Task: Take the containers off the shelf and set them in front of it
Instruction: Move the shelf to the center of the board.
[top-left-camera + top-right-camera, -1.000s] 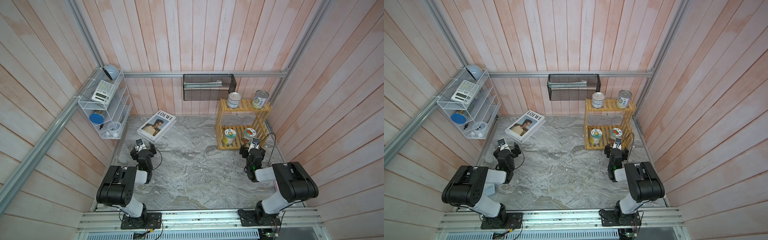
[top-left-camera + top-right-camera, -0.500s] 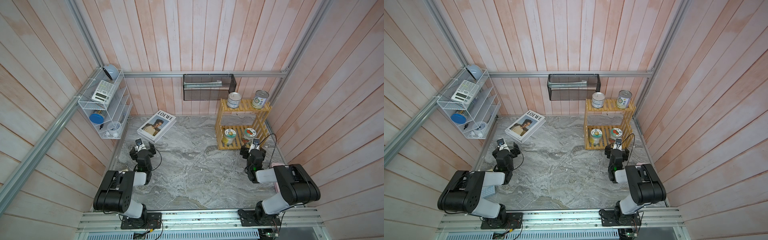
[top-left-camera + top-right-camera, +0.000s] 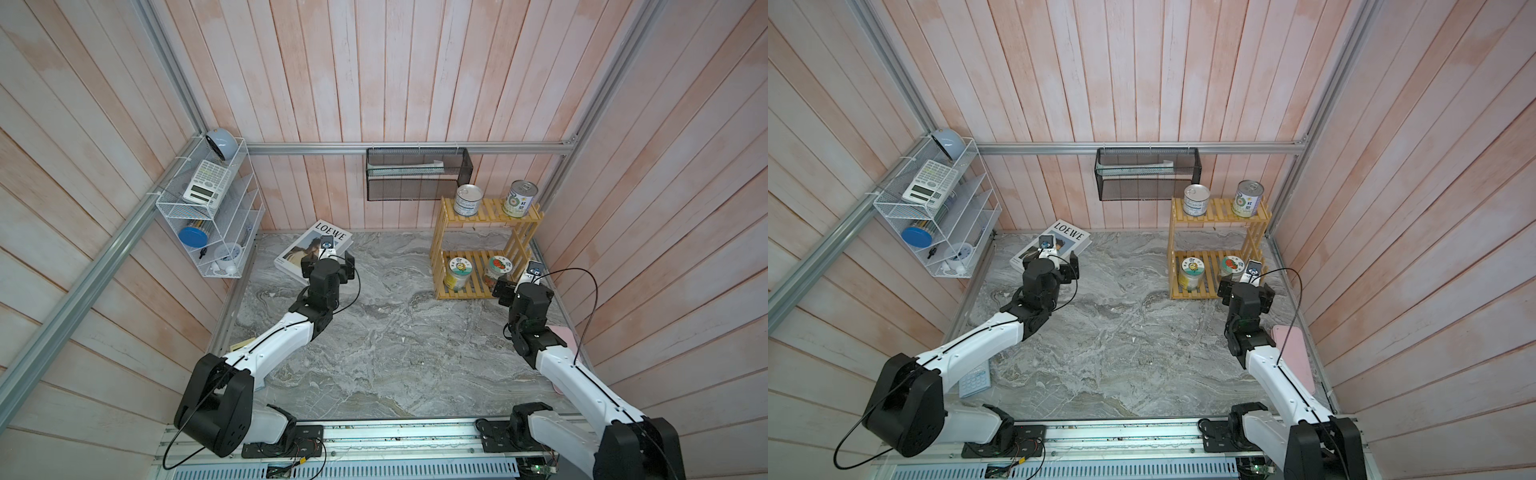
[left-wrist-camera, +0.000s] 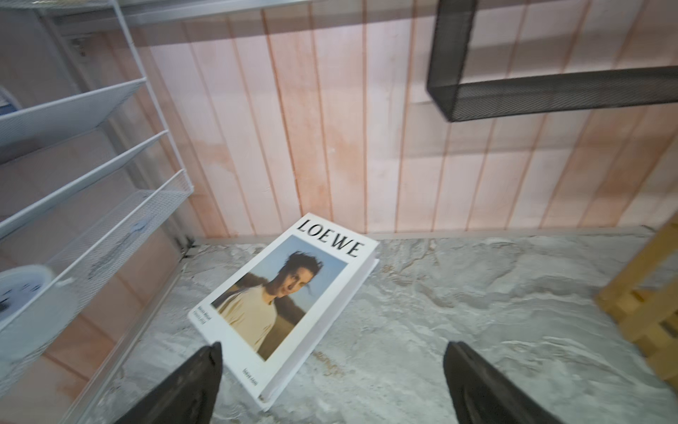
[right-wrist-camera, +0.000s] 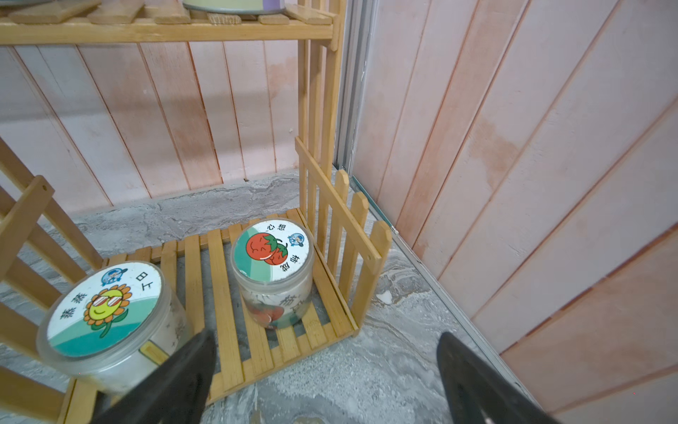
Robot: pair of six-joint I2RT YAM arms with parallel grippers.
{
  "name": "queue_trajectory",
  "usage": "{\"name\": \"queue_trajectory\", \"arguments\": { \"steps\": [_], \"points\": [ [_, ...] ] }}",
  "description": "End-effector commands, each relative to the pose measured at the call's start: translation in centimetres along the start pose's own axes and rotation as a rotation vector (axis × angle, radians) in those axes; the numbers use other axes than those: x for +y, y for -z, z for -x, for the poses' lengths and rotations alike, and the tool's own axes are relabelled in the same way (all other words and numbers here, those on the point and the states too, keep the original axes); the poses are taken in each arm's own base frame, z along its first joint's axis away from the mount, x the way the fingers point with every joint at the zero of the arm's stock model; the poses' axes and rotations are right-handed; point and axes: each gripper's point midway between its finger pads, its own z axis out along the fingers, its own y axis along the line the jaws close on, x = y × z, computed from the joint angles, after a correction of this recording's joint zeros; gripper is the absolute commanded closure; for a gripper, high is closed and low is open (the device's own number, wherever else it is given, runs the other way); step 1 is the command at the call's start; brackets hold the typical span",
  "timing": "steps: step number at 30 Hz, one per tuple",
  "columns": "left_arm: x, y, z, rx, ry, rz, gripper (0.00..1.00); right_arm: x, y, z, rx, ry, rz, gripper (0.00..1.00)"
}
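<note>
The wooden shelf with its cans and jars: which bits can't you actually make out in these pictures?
Top-tier can: right wrist view, cut off by the top edge; only its base shows.
Tomato jar: both top views, lower part hidden behind the right arm.
Blue-label can: top views, print too small to read.
Black basket: top views, contents unclear through the mesh.

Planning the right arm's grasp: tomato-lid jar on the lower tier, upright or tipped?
Upright. In the right wrist view the tomato-lid jar stands lid up, base flat on the lower tier of the shelf.
</note>
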Motion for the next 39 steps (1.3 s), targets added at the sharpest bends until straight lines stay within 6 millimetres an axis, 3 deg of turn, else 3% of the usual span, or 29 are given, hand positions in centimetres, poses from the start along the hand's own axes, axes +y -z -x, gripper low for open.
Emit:
{"name": "queue_trajectory", "arguments": {
  "steps": [1, 6, 9, 16, 31, 39],
  "points": [
    [-6.9, 0.7, -0.9, 0.155, 0.033, -0.188, 0.0, -1.3, 1.6, -1.5, 0.14, -0.003, -0.039, 0.02],
    [-15.8, 0.3, 0.7, 0.256, 0.131, -0.389, 0.02, -1.9, 3.1, -1.0, 0.225, -0.002, -0.038, 0.02],
    [-19.6, 0.1, 0.7, 0.306, 0.138, -0.451, 0.03, -2.5, 3.8, -0.6, 0.251, -0.03, -0.035, 0.02],
    [-24.5, -1.3, -1.0, 0.415, 0.136, -0.457, 0.11, -4.1, 4.0, -0.3, 0.33, -0.188, -0.001, 0.02],
    [-29.7, -3.4, -3.8, 0.493, 0.204, -0.513, 0.28, -6.0, 3.6, -1.0, 0.365, -0.308, -0.01, 0.02],
    [-30.1, -4.2, -5.8, 0.527, 0.193, -0.476, 0.37, -6.2, 3.4, -1.3, 0.373, -0.323, -0.012, 0.02]
  ]
}}
